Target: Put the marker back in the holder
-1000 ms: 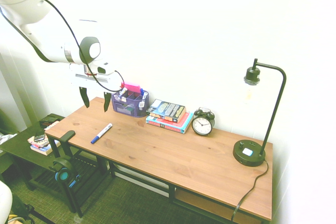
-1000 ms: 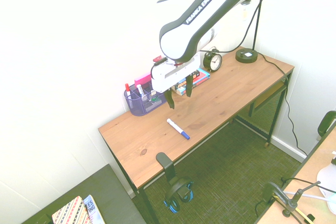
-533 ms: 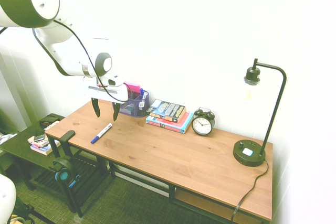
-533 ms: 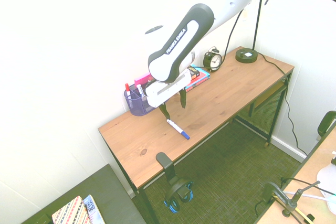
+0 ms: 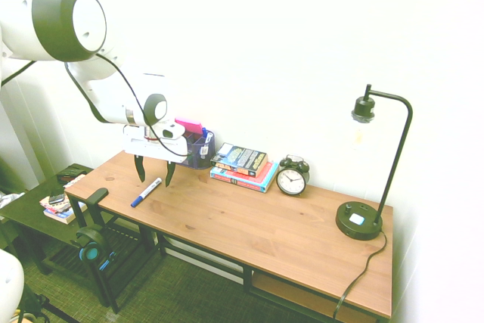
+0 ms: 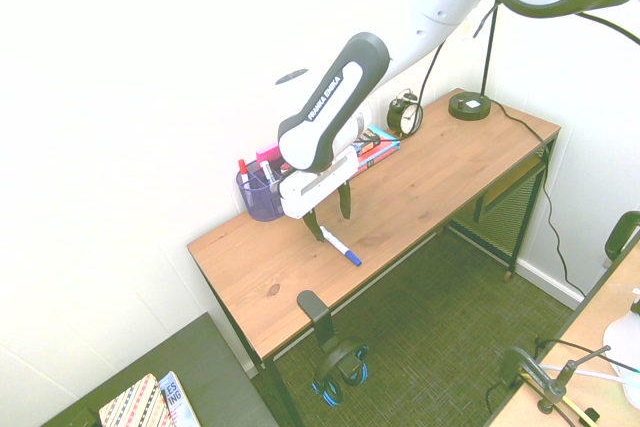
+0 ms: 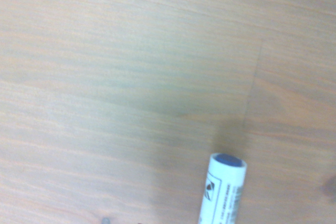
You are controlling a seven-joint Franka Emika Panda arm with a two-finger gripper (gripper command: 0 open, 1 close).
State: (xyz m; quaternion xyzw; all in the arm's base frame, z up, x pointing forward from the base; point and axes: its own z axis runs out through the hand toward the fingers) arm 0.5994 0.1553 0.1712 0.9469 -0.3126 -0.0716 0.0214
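Gripper (image 5: 154,174) fingers spread apart, empty, pointing down just above the desk (image 5: 249,225). Marker (image 5: 146,192) lies flat on the wood right below the fingertips, untouched; its white end shows in the wrist view (image 7: 223,192). Purple holder (image 6: 259,196) sits just behind the gripper, by the wall, books (image 5: 243,166) beside it.

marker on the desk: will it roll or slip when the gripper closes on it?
The marker lies flat on the bare wooden desk; its round barrel could roll if nudged sideways. It looks rigid and light, and the smooth barrel may slip in the open gripper.
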